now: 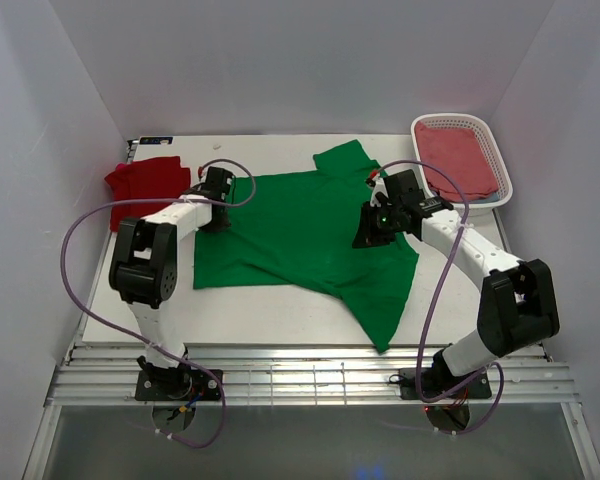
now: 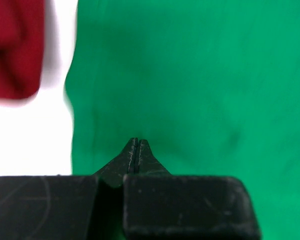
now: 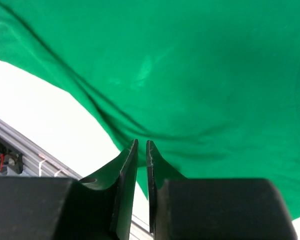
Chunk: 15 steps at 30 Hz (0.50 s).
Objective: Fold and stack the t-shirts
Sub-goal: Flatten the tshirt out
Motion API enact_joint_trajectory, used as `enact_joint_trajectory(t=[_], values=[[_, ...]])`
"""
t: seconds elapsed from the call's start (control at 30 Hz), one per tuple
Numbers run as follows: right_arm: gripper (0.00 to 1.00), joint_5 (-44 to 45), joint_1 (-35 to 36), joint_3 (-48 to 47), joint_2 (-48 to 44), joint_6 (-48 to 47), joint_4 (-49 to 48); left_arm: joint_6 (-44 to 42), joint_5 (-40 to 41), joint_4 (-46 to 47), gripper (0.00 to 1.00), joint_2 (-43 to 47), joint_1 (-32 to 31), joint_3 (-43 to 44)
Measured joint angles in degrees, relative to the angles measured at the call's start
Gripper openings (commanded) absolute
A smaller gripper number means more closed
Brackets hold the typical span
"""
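Observation:
A bright green t-shirt lies spread out and rumpled across the middle of the white table, one sleeve pointing to the back. A deep red t-shirt sits bunched at the back left. My left gripper hovers over the green shirt's left edge. In the left wrist view its fingertips are shut with no cloth showing between them, green shirt beneath and red shirt at upper left. My right gripper is well above the shirt's right side. Its jaws stand a narrow gap apart, empty, above green cloth.
A white plastic basket at the back right holds a pinkish-red cloth. White walls close in the table on the left, right and back. Aluminium rails run along the near edge and show in the right wrist view too.

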<state>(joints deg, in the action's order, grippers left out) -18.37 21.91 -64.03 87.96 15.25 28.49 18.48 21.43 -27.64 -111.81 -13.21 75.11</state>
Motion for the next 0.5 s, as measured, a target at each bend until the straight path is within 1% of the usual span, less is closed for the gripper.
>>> enact_joint_trajectory(t=[0.07, 0.1, 0.13, 0.17, 0.2, 0.3, 0.43, 0.5], values=[[0.23, 0.0, 0.6, 0.4, -1.3, 0.5, 0.2, 0.0, -0.8, -0.4, 0.22, 4.3, 0.0, -3.7], [0.24, 0.1, 1.0, 0.5, -1.9, 0.7, 0.1, 0.0, -1.1, -0.4, 0.37, 7.7, 0.0, -5.9], [0.25, 0.2, 1.4, 0.6, -2.7, 0.9, 0.2, 0.4, -1.2, -0.7, 0.44, 8.7, 0.0, -7.8], [0.26, 0.2, 1.8, 0.8, -3.3, 1.0, 0.1, 0.3, -1.3, -0.9, 0.46, 13.4, 0.0, -8.9], [0.26, 0.2, 2.1, 1.1, -4.0, 1.1, 0.1, 0.8, -1.4, -0.9, 0.47, 16.2, 0.0, -10.1], [0.27, 0.3, 3.0, 2.4, -6.1, 1.4, 0.1, 2.4, -1.7, -0.7, 0.49, 20.7, 0.0, -12.7], [0.27, 0.4, 3.2, 4.7, -8.2, 2.0, 0.1, 4.5, -2.4, -1.5, 0.48, 20.5, 0.0, -16.5], [0.27, 0.5, 3.2, 5.9, -9.0, 2.3, 0.2, 5.1, -2.8, -2.7, 0.46, 19.2, 0.0, -18.2]])
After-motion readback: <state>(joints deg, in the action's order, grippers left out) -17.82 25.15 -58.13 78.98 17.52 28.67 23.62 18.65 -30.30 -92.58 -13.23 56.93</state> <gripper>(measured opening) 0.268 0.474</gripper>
